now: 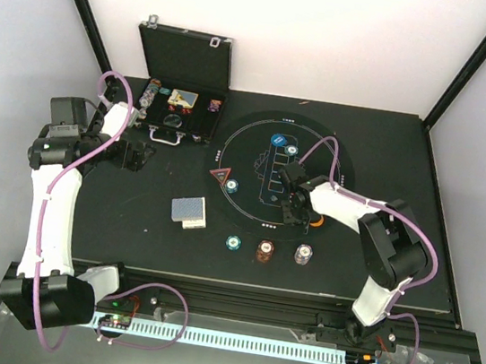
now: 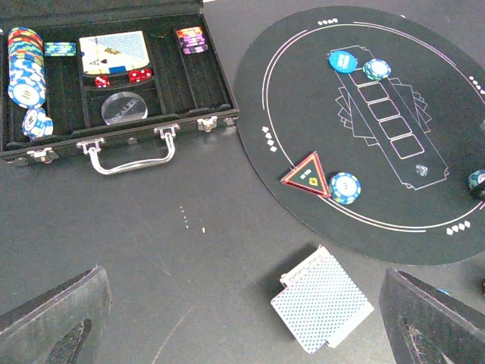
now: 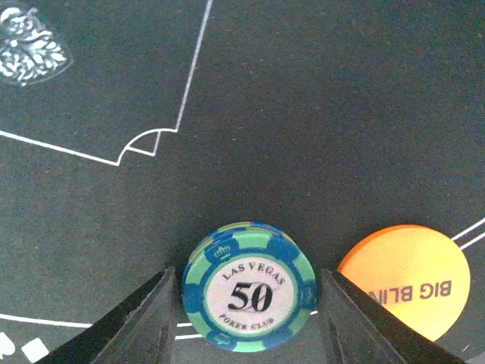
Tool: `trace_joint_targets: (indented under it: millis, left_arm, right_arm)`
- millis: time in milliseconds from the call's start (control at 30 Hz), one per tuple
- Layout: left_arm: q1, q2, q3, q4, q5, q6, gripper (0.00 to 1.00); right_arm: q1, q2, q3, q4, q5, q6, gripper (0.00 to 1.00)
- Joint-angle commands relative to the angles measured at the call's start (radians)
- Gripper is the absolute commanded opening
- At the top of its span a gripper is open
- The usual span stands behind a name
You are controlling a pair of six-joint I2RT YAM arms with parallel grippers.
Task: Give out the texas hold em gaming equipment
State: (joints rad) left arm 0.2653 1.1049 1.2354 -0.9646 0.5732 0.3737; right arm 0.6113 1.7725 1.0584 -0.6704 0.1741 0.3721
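Black felt mat carries a small, stiff, slick 50 chip; the right gripper, half-open, brackets its rim without clearly pinching, while the left gripper gapes empty.

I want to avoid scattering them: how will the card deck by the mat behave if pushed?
The card deck already looks slightly fanned at one corner, so a side push would probably shear the top cards off. Its backs seem smooth, likely slippery. Lying flat, it shouldn't tip or roll.

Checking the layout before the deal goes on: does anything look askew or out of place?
The deck of blue-backed cards beside the round mat is slightly fanned, with lower cards poking out at one corner. The chips, the red triangle marker and the open case look orderly.
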Motion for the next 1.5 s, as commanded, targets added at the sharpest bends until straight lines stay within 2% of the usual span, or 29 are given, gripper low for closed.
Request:
trace_joint_targets:
  millis: [0,100,267,500,633,767,1033,1467]
  left_arm:
    - [0.007,-0.015,0.013,-0.005,0.020,-0.002,0.99]
    - [0.007,-0.015,0.015,-0.003,0.022,-0.003,0.99]
    - [0.006,-0.014,0.013,0.000,0.023,-0.005,0.99]
    - [0.007,-0.009,0.013,0.006,0.033,-0.009,0.99]
    - [0.006,-0.008,0.015,0.007,0.033,-0.009,0.99]
    - [0.007,-0.007,0.013,0.007,0.033,-0.009,0.99]
    - [0.006,-0.012,0.012,0.007,0.030,-0.004,0.99]
    - [0.006,-0.013,0.009,0.003,0.026,-0.007,0.99]
  right_arm:
    - [-0.007,-0.008,0.009,0.005,0.007,0.002,0.60]
    - [-0.004,-0.044,0.021,-0.014,0.002,0.000,0.69]
    - [0.032,-0.133,0.045,-0.066,0.006,0.004,0.73]
    - [0.209,-0.228,0.075,-0.161,0.007,0.035,0.83]
    - [0.316,-0.240,0.083,-0.195,-0.006,0.054,0.87]
    - [0.372,-0.226,0.077,-0.217,-0.012,0.059,0.89]
    - [0.398,-0.218,0.026,-0.203,-0.031,0.062,0.87]
    - [0.429,-0.208,-0.026,-0.177,-0.069,0.059,0.67]
